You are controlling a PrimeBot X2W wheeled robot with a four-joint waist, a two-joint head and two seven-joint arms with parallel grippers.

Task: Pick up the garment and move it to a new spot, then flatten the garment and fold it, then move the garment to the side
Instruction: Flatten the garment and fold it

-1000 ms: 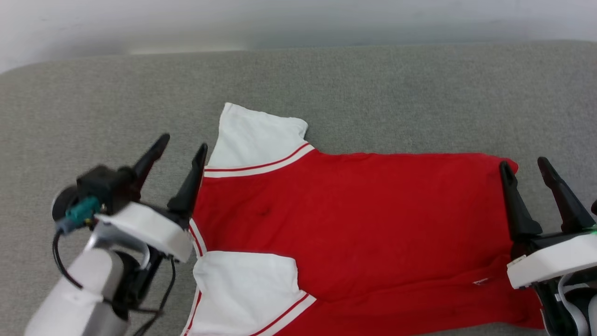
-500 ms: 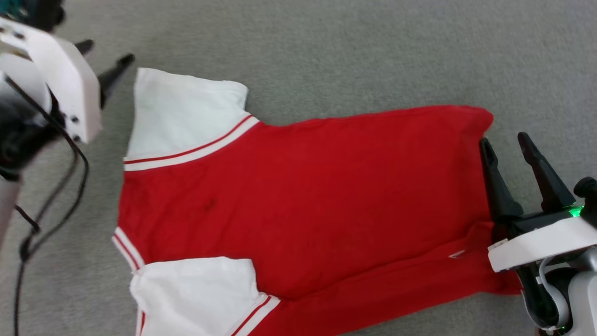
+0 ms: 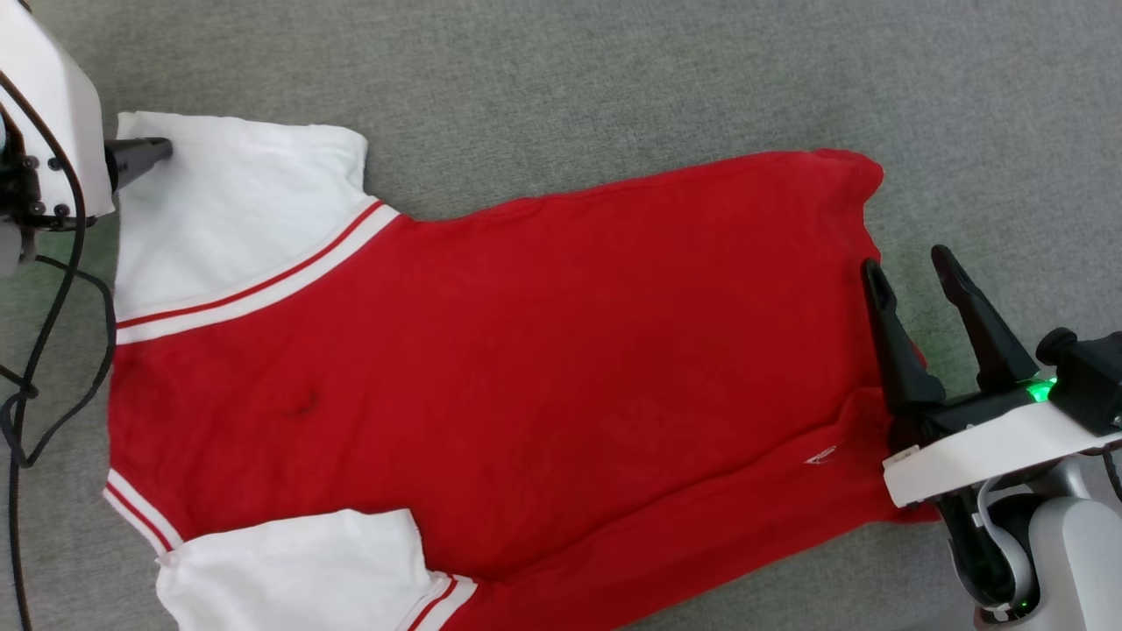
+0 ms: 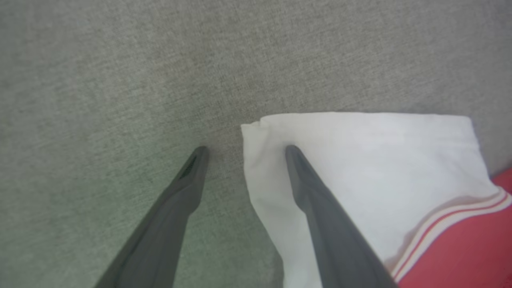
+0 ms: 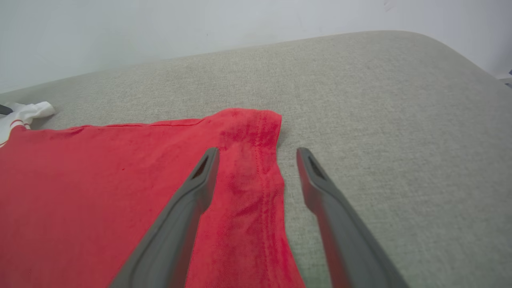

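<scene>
Garment (image 3: 526,350) lies spread flat on the grey padded surface (image 3: 614,79), red body in the middle and white panels with red-white striped trim at the robot's left end. Small dark spot on the red near the left end.

Left gripper (image 4: 246,148): fingers apart, nothing held. It straddles the far corner of the upper white panel, with one finger over the white cloth and the other over bare grey surface. Tips look very close to the cloth, but contact can't be confirmed from the wrist view. A black cable (image 3: 53,350) hangs by that arm at the left edge of the head view.

Right gripper (image 3: 906,261): fingers apart, nothing held. It straddles the red hem at the robot's right end, one finger over red cloth and the other over grey surface just beside the edge. A green light (image 3: 1040,388) glows on its wrist. A pale wall (image 5: 200,24) stands behind the surface in the right wrist view.
</scene>
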